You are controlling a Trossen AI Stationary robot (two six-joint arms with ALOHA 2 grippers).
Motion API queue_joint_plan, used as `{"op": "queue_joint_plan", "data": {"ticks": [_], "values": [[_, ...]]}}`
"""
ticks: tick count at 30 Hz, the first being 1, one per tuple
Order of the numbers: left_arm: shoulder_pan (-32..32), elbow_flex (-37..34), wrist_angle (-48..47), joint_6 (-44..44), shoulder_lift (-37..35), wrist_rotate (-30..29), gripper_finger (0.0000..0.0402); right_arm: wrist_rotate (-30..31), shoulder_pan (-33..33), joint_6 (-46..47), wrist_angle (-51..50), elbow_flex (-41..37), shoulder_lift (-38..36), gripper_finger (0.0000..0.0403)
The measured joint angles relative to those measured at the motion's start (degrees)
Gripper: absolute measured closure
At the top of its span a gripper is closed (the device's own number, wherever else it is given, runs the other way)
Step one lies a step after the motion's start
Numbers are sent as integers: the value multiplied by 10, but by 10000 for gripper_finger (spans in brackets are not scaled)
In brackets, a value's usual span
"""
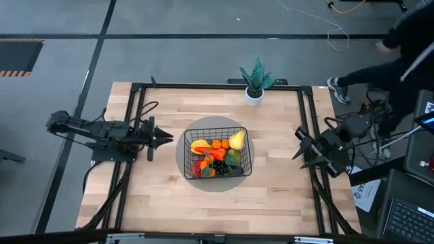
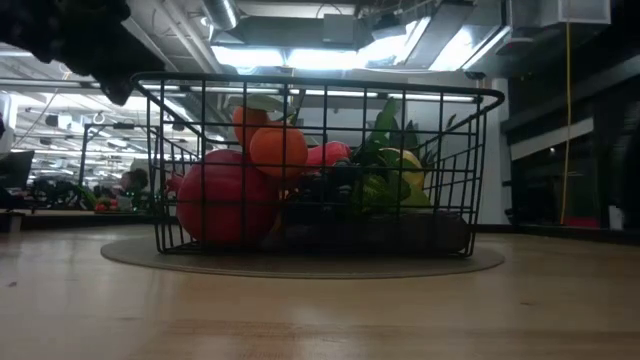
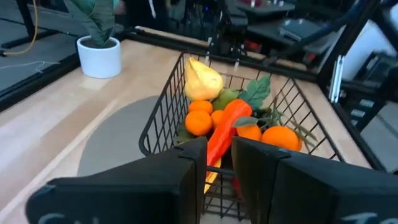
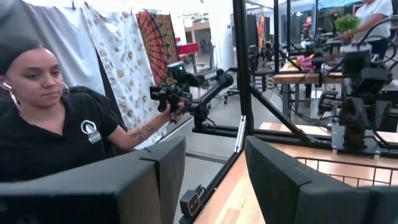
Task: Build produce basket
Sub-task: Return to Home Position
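Midway across the wooden table (image 1: 203, 210), the basket (image 1: 249, 152) stands upright on a round grey mat (image 1: 182, 157), and the produce (image 1: 217, 156) lies heaped inside it. A yellow pear (image 3: 200, 81) sits in the corner nearest the potted plant (image 1: 255, 81), which stands well apart at the table's far edge. Oranges (image 3: 199, 121) cluster beside a red pepper that slants across the middle of the pile, black grapes (image 1: 220, 166) lie lower among the fruit, and a red apple (image 2: 225, 200) presses against the mesh wall on the side the low view faces. To the basket's left, the left gripper (image 1: 168, 139) hovers near the wire wall with its tips aimed at it but not touching; its fingers (image 3: 186, 180) stand only a slim gap apart and grasp nothing. Over at the table's right edge, well clear of the basket, the right gripper (image 1: 298, 144) hangs released, its two fingers (image 4: 273, 174) partly open with nothing between them. Its wrist camera looks off the table toward a person (image 4: 56, 137) in a black shirt whose hand rests on a dark handle.
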Motion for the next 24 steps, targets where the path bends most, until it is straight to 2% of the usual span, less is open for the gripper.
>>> {"op": "queue_joint_plan", "data": {"ticks": [9,18,24], "values": [[0,-65,84,12,-61,-1,337,0,0,-16,-18,0,-69,238],[0,-106,125,6,-73,-1,337,4,0,-15,-80,-1,-132,238],[0,-138,152,-5,-73,0,337,62,0,-14,-124,-1,-150,238]]}}
